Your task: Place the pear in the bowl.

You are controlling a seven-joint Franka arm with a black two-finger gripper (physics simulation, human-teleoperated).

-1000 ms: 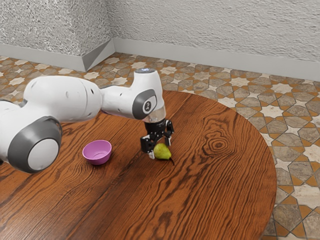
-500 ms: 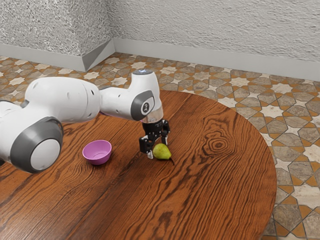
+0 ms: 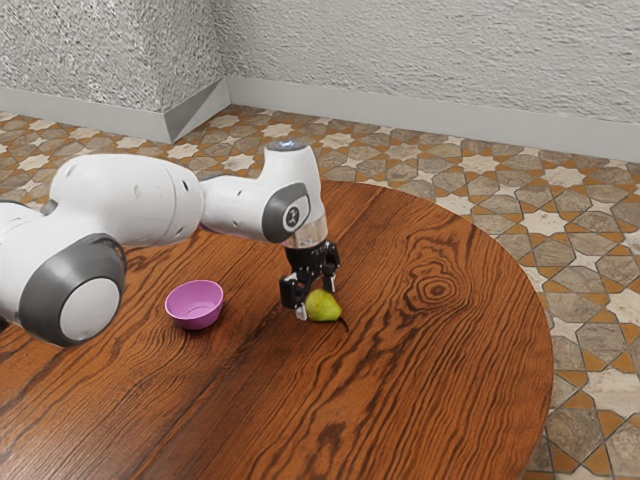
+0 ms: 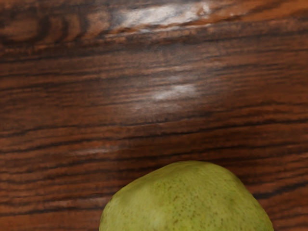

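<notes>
My gripper (image 3: pixel 316 299) is low over the table in the exterior view, closing around the pear (image 3: pixel 323 306), with one finger against its near left side and the other at its far side. The pear is green and lies on its side at table height, stem pointing toward the exterior view's lower right. Just under my hand, the pear (image 4: pixel 187 202) is large at the wrist view's lower edge. A pink bowl (image 3: pixel 181 312) stands upright to the exterior view's left of the gripper, apart from it.
The round wooden table (image 3: pixel 420 390) has a curved edge at the exterior view's right. My arm reaches in from the left, above the table behind the bowl. Tiled floor and pale walls lie beyond.
My hand has shifted slightly toward the exterior view's left since a second ago, and the fingers have drawn closer together around the pear. The pear has shifted very slightly. The bowl stays put.
</notes>
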